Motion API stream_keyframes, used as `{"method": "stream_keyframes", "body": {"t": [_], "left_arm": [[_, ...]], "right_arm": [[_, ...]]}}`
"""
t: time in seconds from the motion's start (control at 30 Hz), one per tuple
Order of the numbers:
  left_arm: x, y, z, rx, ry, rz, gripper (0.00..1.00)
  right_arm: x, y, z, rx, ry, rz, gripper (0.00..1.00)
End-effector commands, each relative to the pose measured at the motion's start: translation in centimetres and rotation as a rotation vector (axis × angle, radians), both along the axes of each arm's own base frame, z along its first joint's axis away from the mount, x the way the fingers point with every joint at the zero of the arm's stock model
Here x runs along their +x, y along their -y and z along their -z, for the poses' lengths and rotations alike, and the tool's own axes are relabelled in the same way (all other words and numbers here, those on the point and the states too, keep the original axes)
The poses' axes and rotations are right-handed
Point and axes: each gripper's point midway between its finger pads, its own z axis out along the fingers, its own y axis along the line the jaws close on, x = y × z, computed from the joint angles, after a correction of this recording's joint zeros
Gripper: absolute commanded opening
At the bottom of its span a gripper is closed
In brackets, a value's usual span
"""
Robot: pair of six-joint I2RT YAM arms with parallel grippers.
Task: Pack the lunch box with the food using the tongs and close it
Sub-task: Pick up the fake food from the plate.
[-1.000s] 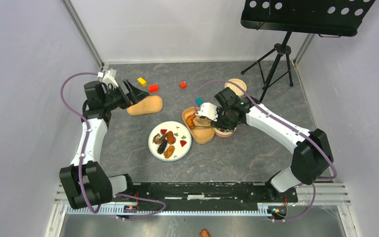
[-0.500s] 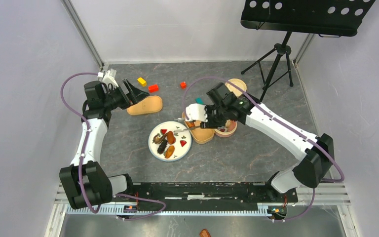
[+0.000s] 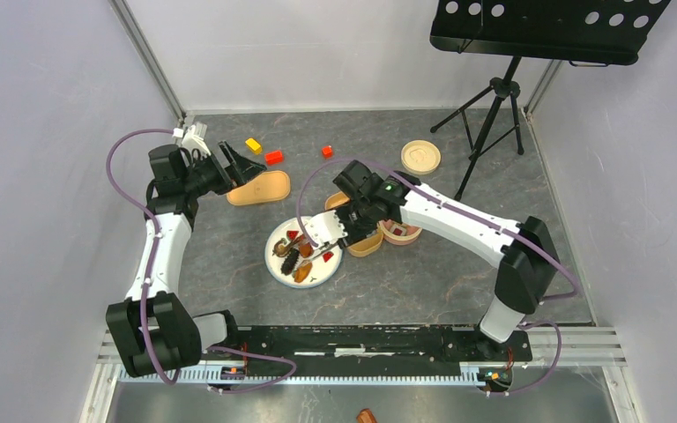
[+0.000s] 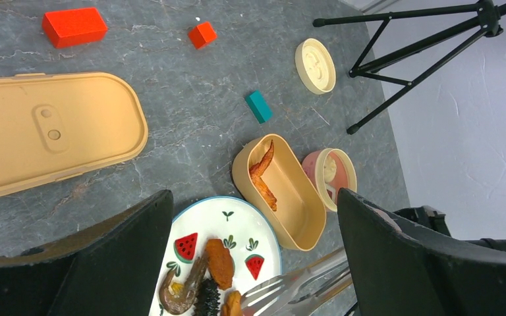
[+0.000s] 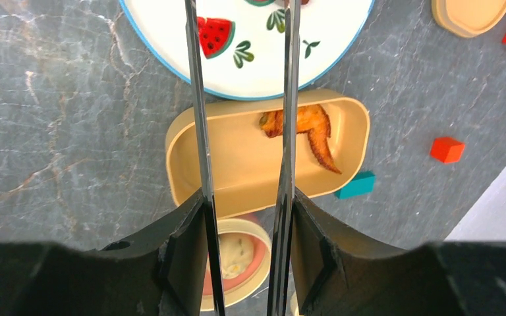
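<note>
While one fried piece (image 5: 306, 125) lies in the lunch box (image 5: 224, 164), the other food (image 4: 219, 260) waits on the plate (image 5: 257, 72); the right hand (image 5: 245, 237) grips the tongs (image 5: 196, 118) over it, the left hand (image 3: 236, 164) stands wide near the unfitted lid (image 4: 46, 138).

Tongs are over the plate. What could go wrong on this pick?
1. The food sits crowded on the plate, so the tongs, held by the right claw, may shove a neighbour or grab two.
2. The lunch box stands close beside the plate; a low swing could knock it.
</note>
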Motion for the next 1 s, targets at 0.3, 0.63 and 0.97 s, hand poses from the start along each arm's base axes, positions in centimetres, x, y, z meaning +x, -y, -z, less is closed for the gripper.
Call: {"method": "stream_keyframes", "body": {"t": [0.3, 0.63, 0.97], "left_arm": [[-0.3, 0.2, -2.2, 0.021, 0.075, 0.010, 0.99], [-0.4, 0.2, -2.1, 0.032, 0.082, 0.022, 0.99], [-0.5, 0.1, -1.9, 0.040, 0.082, 0.015, 0.99]], "right_arm": [[2.0, -4.6, -0.5, 0.048, 0.085, -0.137, 0.50], [2.2, -5.9, 0.5, 0.019, 0.104, -0.188, 0.50], [3.4, -6.8, 1.1, -0.020, 0.143, -0.213, 0.49]]}}
